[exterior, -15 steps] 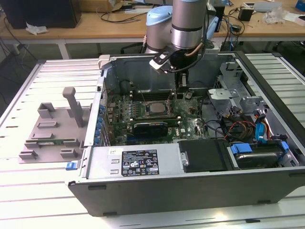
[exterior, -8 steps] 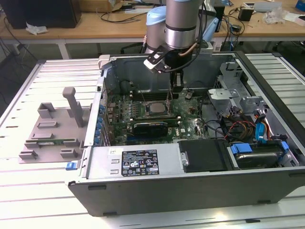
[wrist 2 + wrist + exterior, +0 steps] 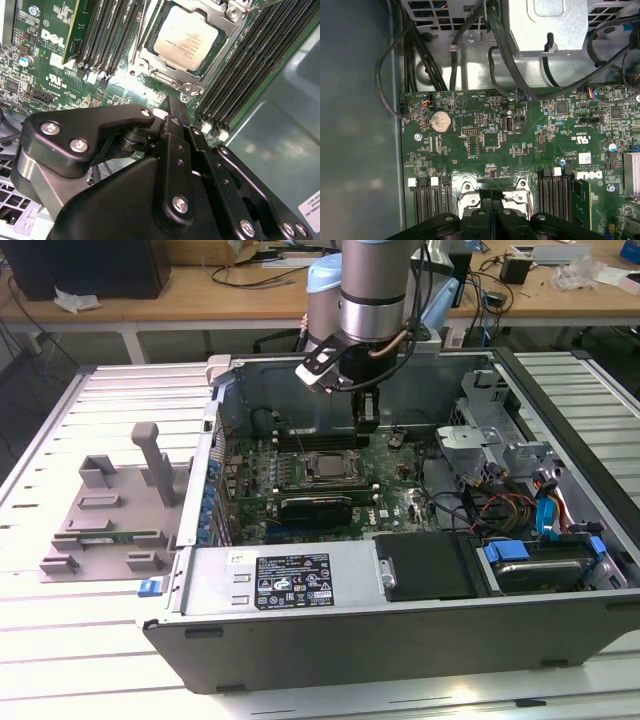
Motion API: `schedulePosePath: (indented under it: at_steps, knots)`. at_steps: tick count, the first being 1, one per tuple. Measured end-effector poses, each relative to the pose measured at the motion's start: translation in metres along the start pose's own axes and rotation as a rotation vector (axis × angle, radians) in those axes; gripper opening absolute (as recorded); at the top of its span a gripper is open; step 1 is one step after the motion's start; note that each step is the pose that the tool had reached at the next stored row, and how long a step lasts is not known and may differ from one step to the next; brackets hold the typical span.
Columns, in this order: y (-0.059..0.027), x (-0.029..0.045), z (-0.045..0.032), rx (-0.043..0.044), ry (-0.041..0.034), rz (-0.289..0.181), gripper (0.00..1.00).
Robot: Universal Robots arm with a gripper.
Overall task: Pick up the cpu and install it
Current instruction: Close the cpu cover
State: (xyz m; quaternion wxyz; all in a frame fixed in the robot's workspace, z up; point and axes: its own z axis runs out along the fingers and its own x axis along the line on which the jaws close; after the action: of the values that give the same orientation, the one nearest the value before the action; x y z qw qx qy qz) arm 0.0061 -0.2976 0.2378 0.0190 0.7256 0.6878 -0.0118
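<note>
The cpu [image 3: 333, 466] lies flat in its socket on the green motherboard [image 3: 395, 502] inside the open computer case, silvery top up. In the second wrist view the cpu [image 3: 185, 37] sits within the metal socket frame, with memory slots on both sides. My gripper [image 3: 367, 426] hangs above the board, just beyond the socket toward the case's back wall. Its black fingers [image 3: 172, 117] are pressed together with nothing between them, and the gripper [image 3: 492, 199] stands shut, apart from the chip.
A long black card [image 3: 315, 508] stands in a slot in front of the socket. The power supply [image 3: 290, 580], drive bays and cables [image 3: 500, 505] take up the case's front and the exterior view's right. A grey tray with posts [image 3: 110, 510] lies outside on the exterior view's left.
</note>
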Motion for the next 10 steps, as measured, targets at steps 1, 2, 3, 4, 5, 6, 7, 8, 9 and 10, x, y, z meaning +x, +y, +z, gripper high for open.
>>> schedulePosePath:
  at_steps: [1, 2, 3, 4, 5, 6, 7, 8, 9, 10]
  knots:
    - [0.0000, 0.0000, 0.0000, 0.0000, 0.0000, 0.000, 0.11]
    - [0.0000, 0.0000, 0.0000, 0.0006, 0.0000, 0.000, 0.11]
    - [0.0000, 0.0001, 0.0002, 0.0056, 0.0001, 0.000, 0.11]
    - [-0.0001, 0.0000, 0.0001, 0.0082, -0.0004, 0.000, 0.11]
    - [-0.0001, 0.0000, 0.0001, 0.0088, -0.0003, 0.000, 0.11]
    - [-0.0001, 0.0000, 0.0001, 0.0093, -0.0004, 0.000, 0.11]
    - [-0.0001, 0.0000, 0.0001, 0.0093, -0.0004, -0.001, 0.11]
    - [-0.0002, 0.0000, 0.0001, 0.0091, -0.0004, -0.005, 0.11]
    - [-0.0003, 0.0000, 0.0001, 0.0087, -0.0003, -0.015, 0.11]
    - [-0.0003, 0.0000, 0.0001, 0.0078, -0.0001, -0.034, 0.11]
